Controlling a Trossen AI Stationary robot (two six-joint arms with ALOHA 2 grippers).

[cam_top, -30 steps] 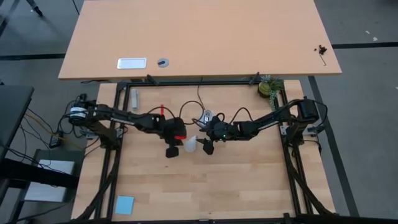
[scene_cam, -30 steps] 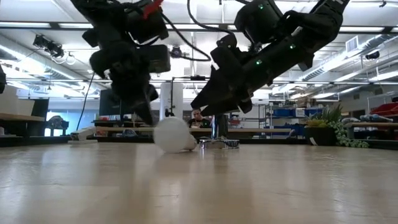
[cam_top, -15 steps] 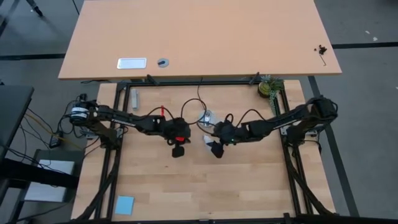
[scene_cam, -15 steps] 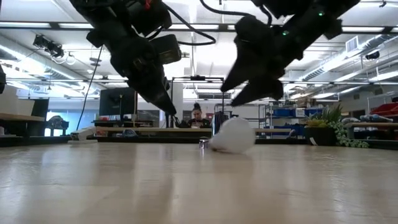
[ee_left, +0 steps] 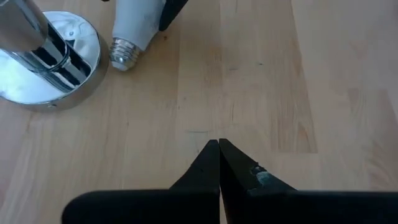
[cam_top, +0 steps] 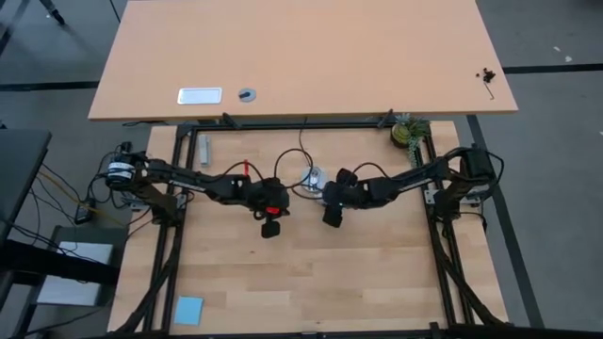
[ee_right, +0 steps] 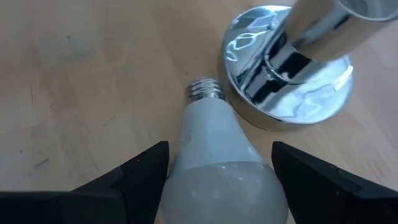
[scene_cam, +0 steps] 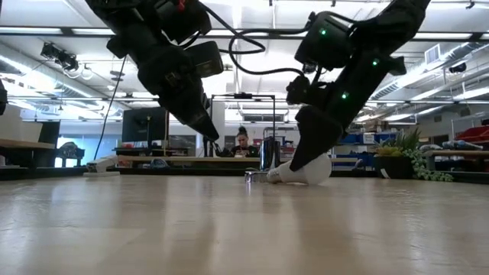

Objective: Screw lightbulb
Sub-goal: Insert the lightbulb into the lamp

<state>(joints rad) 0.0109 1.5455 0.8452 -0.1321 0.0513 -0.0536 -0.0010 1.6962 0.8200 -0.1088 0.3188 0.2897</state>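
The white lightbulb (ee_right: 217,162) lies on its side on the wooden table, its grey screw base (ee_right: 202,89) pointing at the round silver socket disc (ee_right: 286,81). My right gripper (ee_right: 221,146) is open and slants down over the bulb, one finger on each side of the white globe (scene_cam: 309,169). In the high view the right gripper (cam_top: 332,215) hides the bulb. My left gripper (ee_left: 219,143) is shut and holds nothing; it hangs above bare table to the left of the bulb (ee_left: 140,22) and the socket disc (ee_left: 43,62). My right gripper has its fingers (ee_right: 143,171) on both sides of the bulb's globe, slanting down from the table's right. One finger is very close to the globe, but I cannot tell whether it touches. The bulb rests on the table.
A black cord runs from the socket disc (cam_top: 312,178) toward the far edge. A potted plant (cam_top: 407,132) stands at the far right corner and a blue card (cam_top: 188,309) lies near left. A person (scene_cam: 243,141) sits in the room beyond.
The bulb has rolled along the table toward the right, ending beside the socket disc. My right gripper has tipped further down and come over the bulb, so its fingers now stand on both sides of it. My left gripper has tipped toward the right.
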